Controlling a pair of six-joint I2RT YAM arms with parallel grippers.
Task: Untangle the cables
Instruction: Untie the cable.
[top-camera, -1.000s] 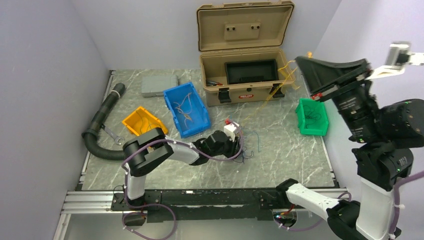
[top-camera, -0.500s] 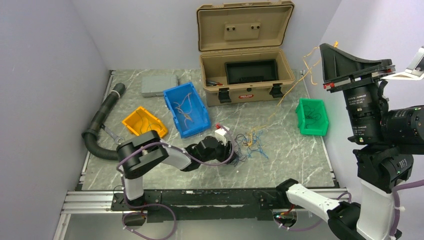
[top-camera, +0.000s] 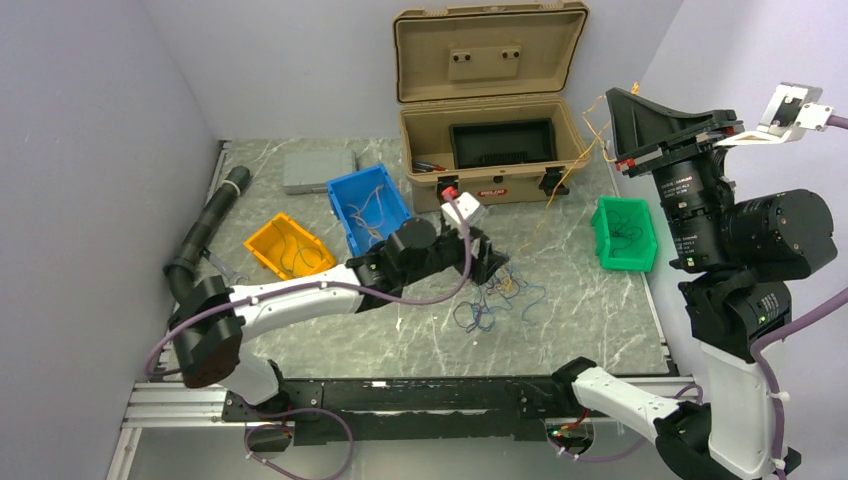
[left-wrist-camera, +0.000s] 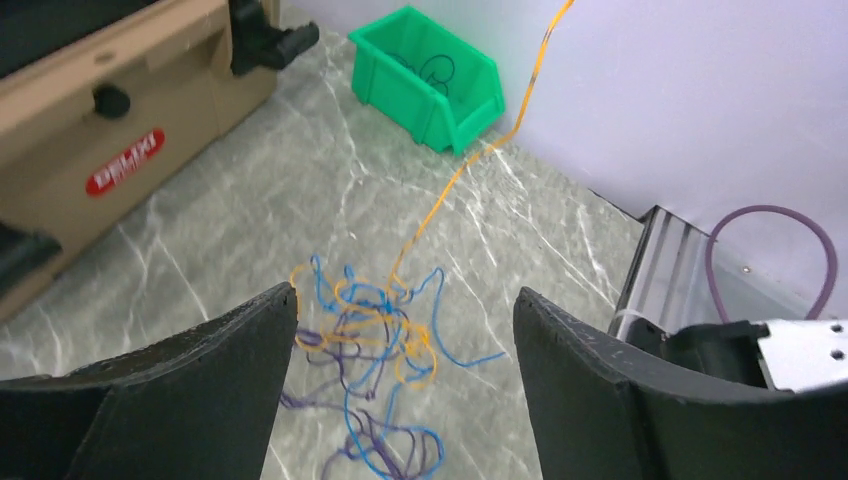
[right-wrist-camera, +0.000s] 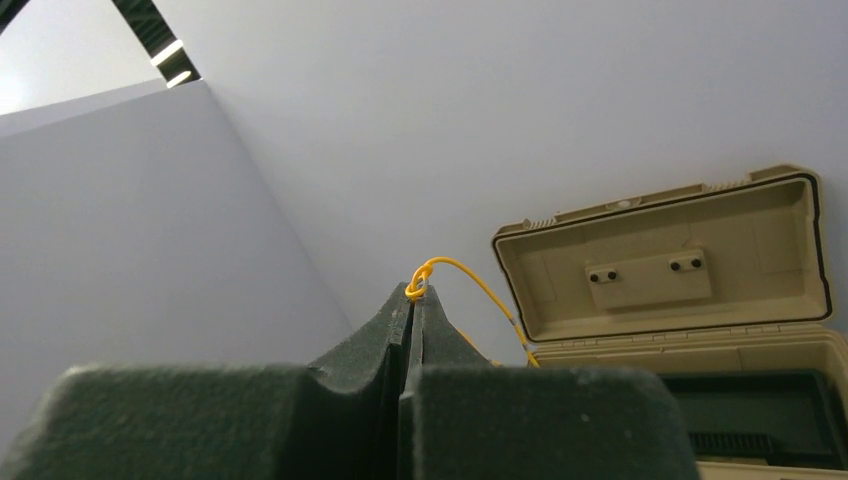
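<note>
A loose tangle of thin blue, purple and orange cables lies on the marble table; it also shows in the left wrist view. My left gripper is held open well above the table, jaws wide apart and empty. My right gripper is raised high at the right, shut on a yellow-orange cable whose loop sticks out of the tips. That cable runs taut down to the tangle.
An open tan case stands at the back. A green bin with blue wire is at right, a blue bin and a yellow bin at left. A black corrugated hose and a grey box lie far left.
My left arm has stretched forward and up, the gripper now over the tangle. My right gripper has moved a little at about the same height with the yellow-orange cable, and the tangle has shifted slightly.
</note>
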